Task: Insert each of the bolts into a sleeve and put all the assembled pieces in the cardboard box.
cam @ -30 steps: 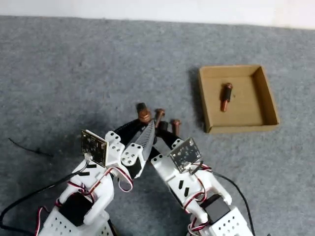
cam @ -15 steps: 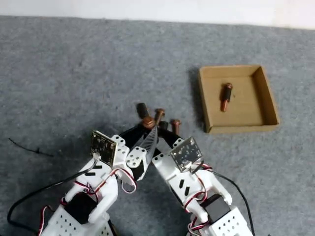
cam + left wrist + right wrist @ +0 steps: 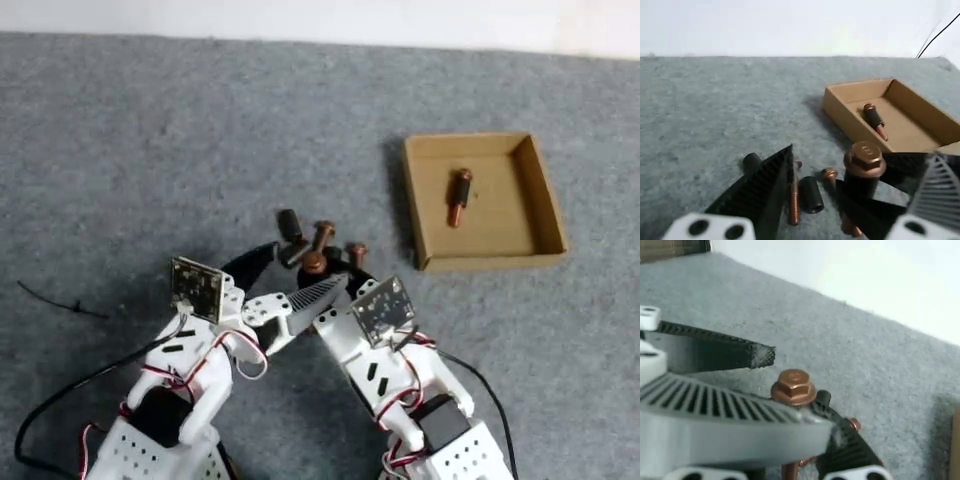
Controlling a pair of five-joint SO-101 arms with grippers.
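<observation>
Gripping a sleeved bolt (image 3: 313,262), the right gripper (image 3: 320,272) sits inside the gaping left gripper (image 3: 860,160). One assembled piece (image 3: 458,197) is in the cardboard box (image 3: 490,263), while two bolts (image 3: 323,235) and three sleeves (image 3: 289,222) lie loose just beyond.

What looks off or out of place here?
Nothing is damaged or spilled. The one stray item is a thin black strand lying on the mat, well left of the loose sleeve and far from the cardboard box.
</observation>
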